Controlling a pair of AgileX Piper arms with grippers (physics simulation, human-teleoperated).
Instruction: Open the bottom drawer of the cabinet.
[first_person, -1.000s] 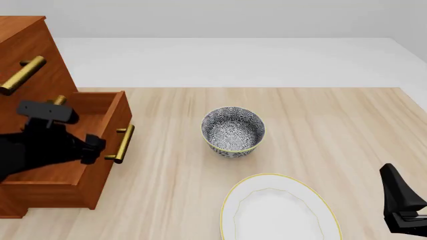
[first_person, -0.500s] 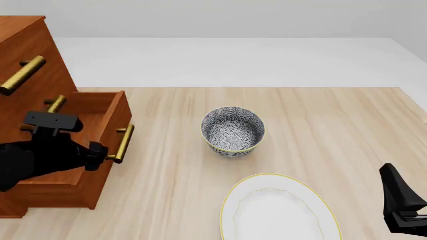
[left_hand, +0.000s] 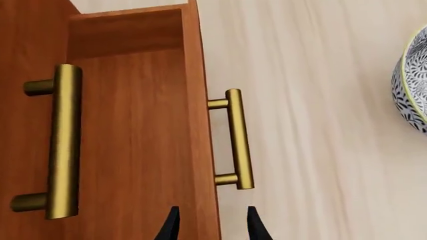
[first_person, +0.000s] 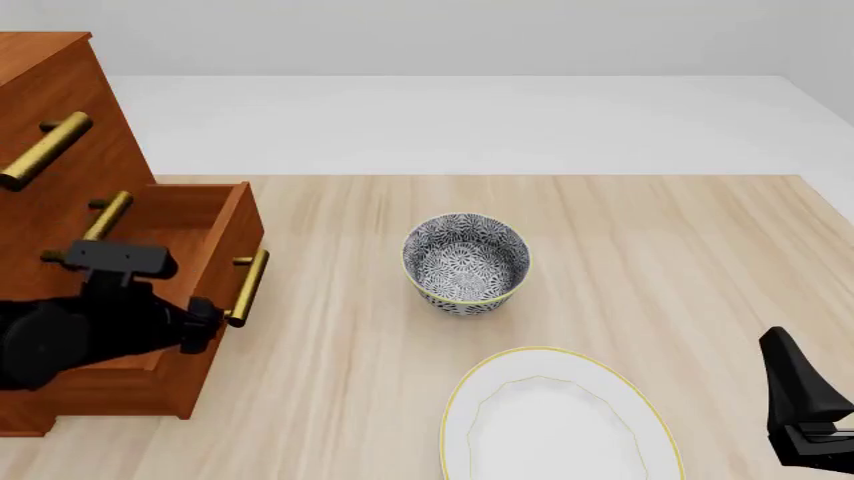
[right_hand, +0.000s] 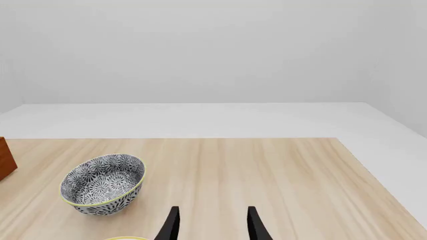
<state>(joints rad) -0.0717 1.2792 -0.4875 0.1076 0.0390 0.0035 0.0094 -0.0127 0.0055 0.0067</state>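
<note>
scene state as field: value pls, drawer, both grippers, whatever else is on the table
bottom drawer: pulled out of the cabinet, interior visible
drawer handle: brass bar, free, nothing gripping it
left gripper: open, fingertips straddling the drawer's front panel edge, short of the handle
right gripper: open, empty, over bare table at the near right
bowl: patterned, upright, mid-table, apart from the drawer
plate: white with yellow rim, nearer than the bowl, cut off by the frame edge
upper handles: two brass bars visible on the cabinet front
</note>
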